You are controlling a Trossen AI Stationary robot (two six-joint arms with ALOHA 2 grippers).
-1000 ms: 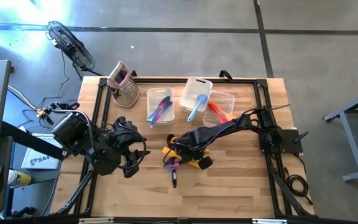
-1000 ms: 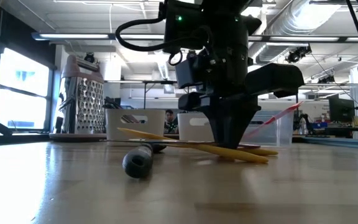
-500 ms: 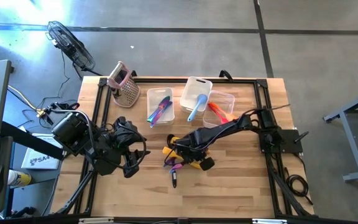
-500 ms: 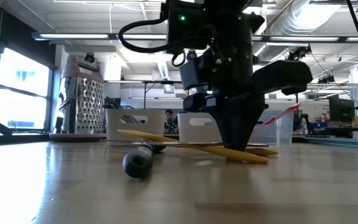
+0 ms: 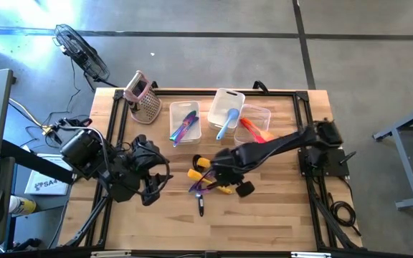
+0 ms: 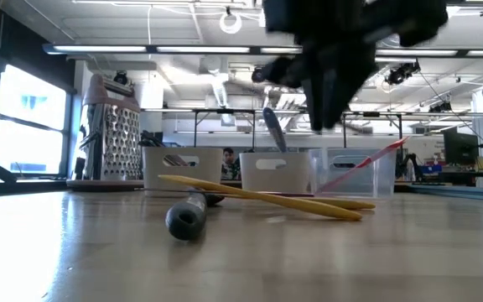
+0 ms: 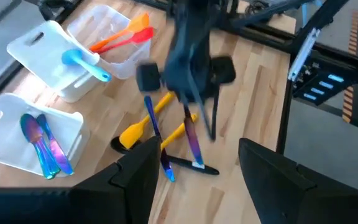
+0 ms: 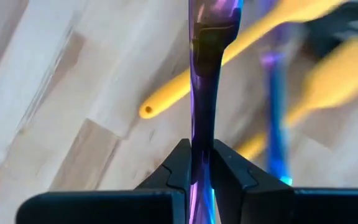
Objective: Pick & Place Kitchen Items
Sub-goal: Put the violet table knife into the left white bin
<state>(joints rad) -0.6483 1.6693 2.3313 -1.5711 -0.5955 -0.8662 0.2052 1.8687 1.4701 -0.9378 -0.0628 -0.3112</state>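
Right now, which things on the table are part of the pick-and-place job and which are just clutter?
Job:
- purple utensil, clamped in right end effector
- yellow utensils and black-handled one on the table
- utensils already in clear tubs

Lying about:
- pink-topped grater
- left end effector, open, waiting at table's left

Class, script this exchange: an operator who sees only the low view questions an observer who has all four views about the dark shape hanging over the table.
Operator: Which arm is that above the yellow spatula?
Observer: The right one. The high view shows it reaching in from the table's right side.
Operator: Is it carrying anything?
Observer: Yes. The right wrist view shows the right tool shut on the handle of a shiny purple utensil.
Operator: Where is the other arm?
Observer: In the high view the left tool sits near the table's left edge, open and holding nothing.
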